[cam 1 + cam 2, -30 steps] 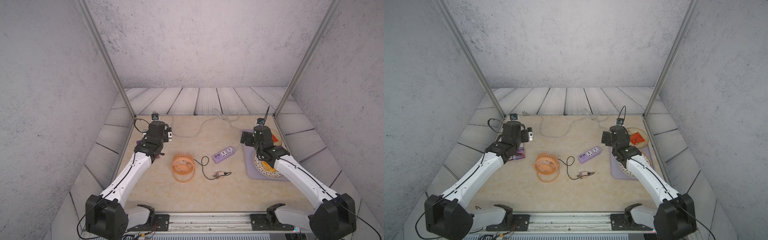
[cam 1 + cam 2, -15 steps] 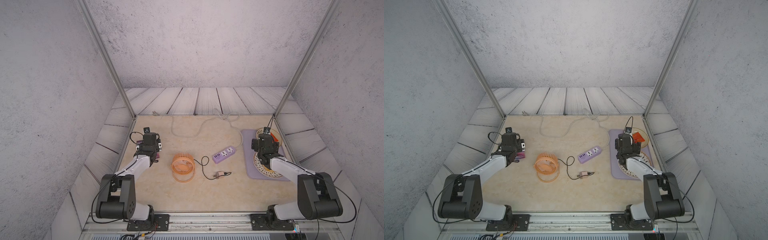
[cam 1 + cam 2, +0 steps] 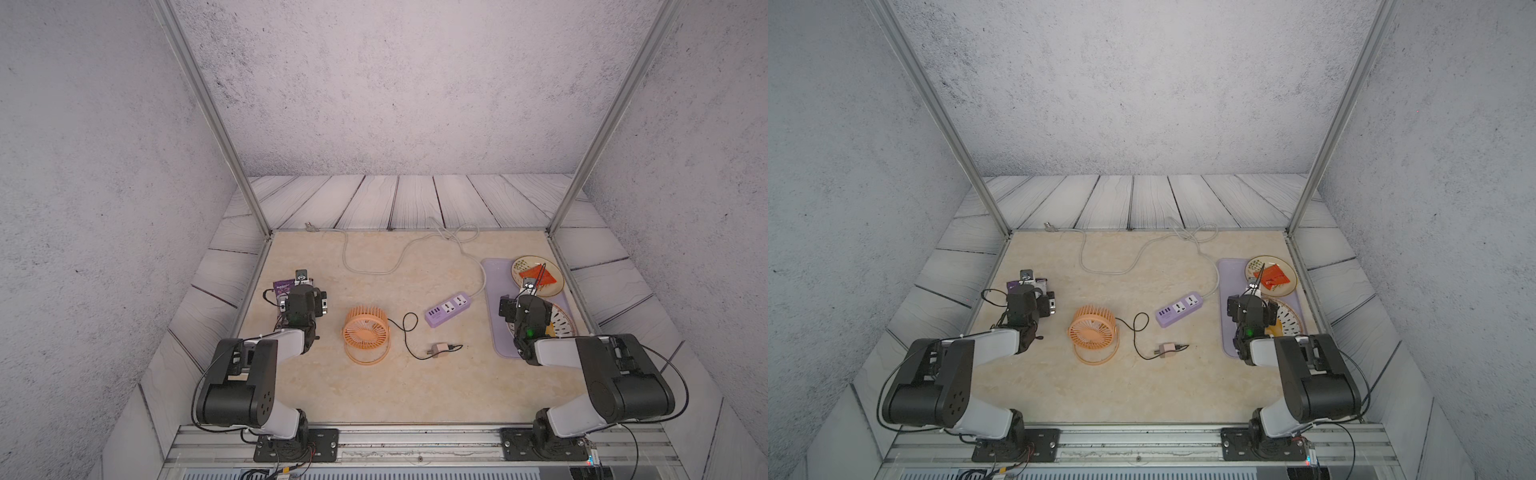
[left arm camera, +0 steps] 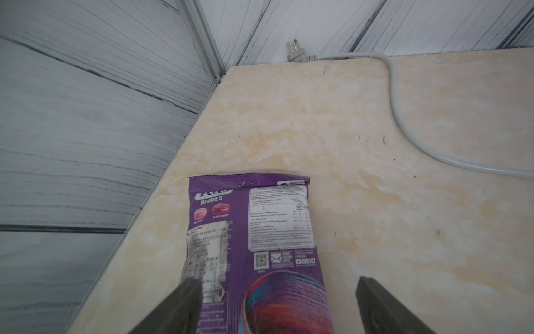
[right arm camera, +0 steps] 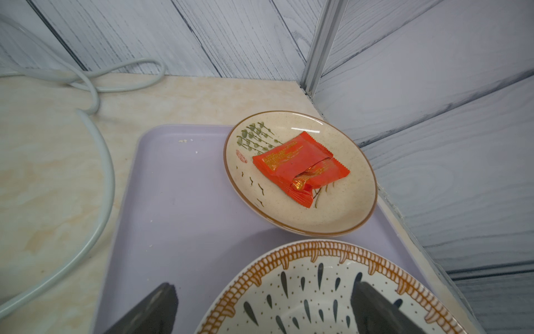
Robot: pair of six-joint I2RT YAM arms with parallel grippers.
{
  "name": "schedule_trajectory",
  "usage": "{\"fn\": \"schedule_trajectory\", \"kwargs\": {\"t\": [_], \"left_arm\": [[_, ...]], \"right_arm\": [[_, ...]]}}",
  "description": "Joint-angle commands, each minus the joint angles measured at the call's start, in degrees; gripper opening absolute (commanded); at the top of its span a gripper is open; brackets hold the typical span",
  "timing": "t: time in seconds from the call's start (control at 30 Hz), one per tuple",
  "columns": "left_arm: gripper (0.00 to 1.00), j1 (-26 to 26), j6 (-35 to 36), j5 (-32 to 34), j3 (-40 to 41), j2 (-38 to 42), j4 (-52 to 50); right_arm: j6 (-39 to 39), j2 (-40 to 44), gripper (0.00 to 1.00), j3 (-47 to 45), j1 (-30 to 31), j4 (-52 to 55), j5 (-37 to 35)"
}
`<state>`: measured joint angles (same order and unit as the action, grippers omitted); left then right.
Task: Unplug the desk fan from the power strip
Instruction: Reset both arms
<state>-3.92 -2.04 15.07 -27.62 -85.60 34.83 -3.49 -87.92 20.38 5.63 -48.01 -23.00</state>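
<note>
Now that both arms have drawn back and folded toward the desk's (image 3: pixel 374 395) front edge, the job looks done. The fan (image 3: pixel 365 332) stands mid-desk and its plug (image 3: pixel 437 350) lies loose, well clear of the strip (image 3: pixel 449 309). The left gripper (image 4: pixel 277 286) hangs empty with jaws apart over a bag (image 4: pixel 251 231) by the left edge, while the right gripper (image 5: pixel 263 289) is likewise spread over a plate (image 5: pixel 318 283) on the tray (image 5: pixel 179 188) at the right edge; nothing looks in the way.

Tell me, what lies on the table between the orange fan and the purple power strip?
Between the desk fan and the power strip, both top views show only a loop of thin black cord.
</note>
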Motion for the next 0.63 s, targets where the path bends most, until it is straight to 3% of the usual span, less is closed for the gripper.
{"fn": "schedule_trajectory", "kwargs": {"t": [0.0,0.07,0.13,0.27,0.6], "left_arm": [[0.91,-0.33,2.65,-3.22,4.33,-2.72,15.68],[0.92,-0.19,2.87,-3.58,4.45,-3.2,17.3],[0.99,0.08,1.77,-3.08,2.59,-1.6,10.5],[1.0,-0.08,-1.37,4.77,2.4,-1.78,10.74],[1.0,-0.11,-1.25,4.88,2.4,-2.03,10.95]], "right_arm": [[1.57,-2.78,0.99,-1.13,-1.07,-11.72,6.56],[1.92,-0.8,0.99,0.81,-1.06,-4.25,9.23],[1.74,-0.31,0.99,2.51,-1.05,-0.45,8.19],[1.62,-2.42,0.99,2.89,-1.04,-4.47,7.31],[1.27,-2.17,0.99,3.45,-1.55,-2.28,8.61]]}}
